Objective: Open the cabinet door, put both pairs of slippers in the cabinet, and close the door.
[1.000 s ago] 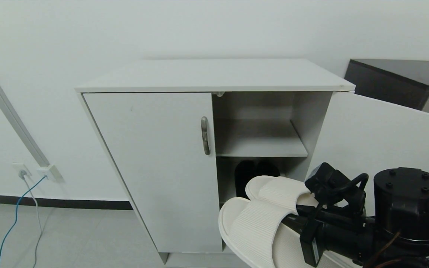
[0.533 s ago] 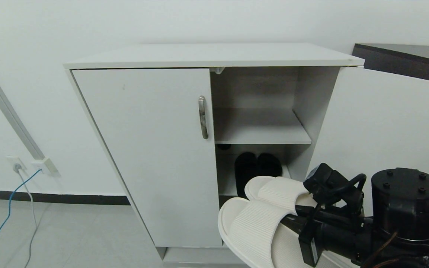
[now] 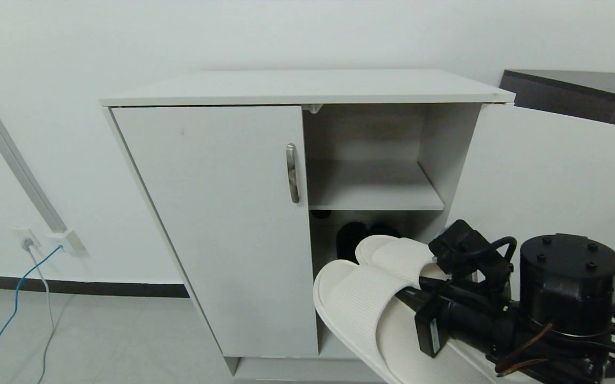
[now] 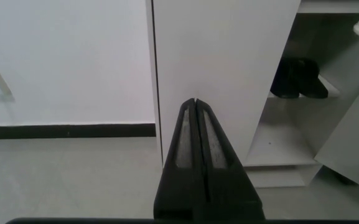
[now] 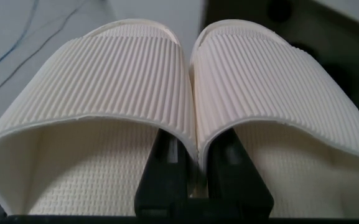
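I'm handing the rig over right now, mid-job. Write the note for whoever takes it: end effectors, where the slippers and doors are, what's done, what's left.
Left end effector: shut, empty, facing the closed left door.
Right end effector: shut on the white slippers, held side by side in front of the open side of the cabinet, not yet inside.
Black slippers: on a lower shelf inside.
Done: right door open, black pair in.
Left: put the white pair in, let go, close the right door.
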You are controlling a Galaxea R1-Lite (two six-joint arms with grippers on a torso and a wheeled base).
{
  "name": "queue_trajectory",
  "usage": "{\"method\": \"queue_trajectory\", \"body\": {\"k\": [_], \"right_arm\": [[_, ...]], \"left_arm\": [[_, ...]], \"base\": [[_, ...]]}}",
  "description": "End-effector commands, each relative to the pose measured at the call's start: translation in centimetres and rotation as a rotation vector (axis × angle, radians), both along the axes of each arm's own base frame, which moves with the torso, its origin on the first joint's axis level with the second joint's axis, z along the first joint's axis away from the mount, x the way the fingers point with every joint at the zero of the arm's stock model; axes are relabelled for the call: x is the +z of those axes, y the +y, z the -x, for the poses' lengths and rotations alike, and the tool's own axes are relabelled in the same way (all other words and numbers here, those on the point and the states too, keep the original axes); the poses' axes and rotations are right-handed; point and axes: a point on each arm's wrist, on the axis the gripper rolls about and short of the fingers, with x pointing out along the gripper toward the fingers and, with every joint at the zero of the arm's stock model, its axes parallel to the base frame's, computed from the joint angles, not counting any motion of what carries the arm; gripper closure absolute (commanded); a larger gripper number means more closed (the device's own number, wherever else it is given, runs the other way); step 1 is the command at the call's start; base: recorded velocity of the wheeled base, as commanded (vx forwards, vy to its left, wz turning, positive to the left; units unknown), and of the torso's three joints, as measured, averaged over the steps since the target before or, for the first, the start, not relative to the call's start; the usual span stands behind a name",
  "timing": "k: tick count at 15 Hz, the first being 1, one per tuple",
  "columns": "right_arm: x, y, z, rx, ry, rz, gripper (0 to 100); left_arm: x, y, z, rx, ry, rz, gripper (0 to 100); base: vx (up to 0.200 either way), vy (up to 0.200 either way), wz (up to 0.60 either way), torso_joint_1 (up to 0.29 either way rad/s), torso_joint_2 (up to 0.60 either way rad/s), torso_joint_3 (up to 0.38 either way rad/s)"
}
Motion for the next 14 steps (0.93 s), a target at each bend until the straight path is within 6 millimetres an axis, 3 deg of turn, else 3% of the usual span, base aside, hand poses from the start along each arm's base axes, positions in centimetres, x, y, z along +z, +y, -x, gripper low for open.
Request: {"method": "queue_trajectory", "body": {"k": [1, 5, 10, 14], "right_arm": [[-0.4, 2.7, -0.8, -0.108, 0.015, -0.017, 100], [0.3, 5.8, -1.1, -0.252, 0.034, -0.022, 100], [2.2, 7.7, -1.6, -0.48, 0.052, -0.029, 100], [3.1, 8.3, -2.4, -0.549, 0.022, -0.038, 100]], "left_arm": [[0.0, 0.0, 0.0, 0.0, 0.001, 0.0, 100], [0.0, 0.0, 0.0, 0.0, 0.003, -0.001, 100], [0.0, 0.0, 0.0, 0.0, 0.003, -0.003, 100], [0.0, 0.0, 0.0, 0.0, 0.001, -0.003, 100]], "base": [[0.0, 0.0, 0.0, 0.0, 0.0, 0.0], [0.0, 0.0, 0.0, -0.001, 0.13, 0.084], [0.0, 0.0, 0.0, 0.0, 0.03, 0.014], [0.0, 0.0, 0.0, 0.0, 0.0, 0.0]]}}
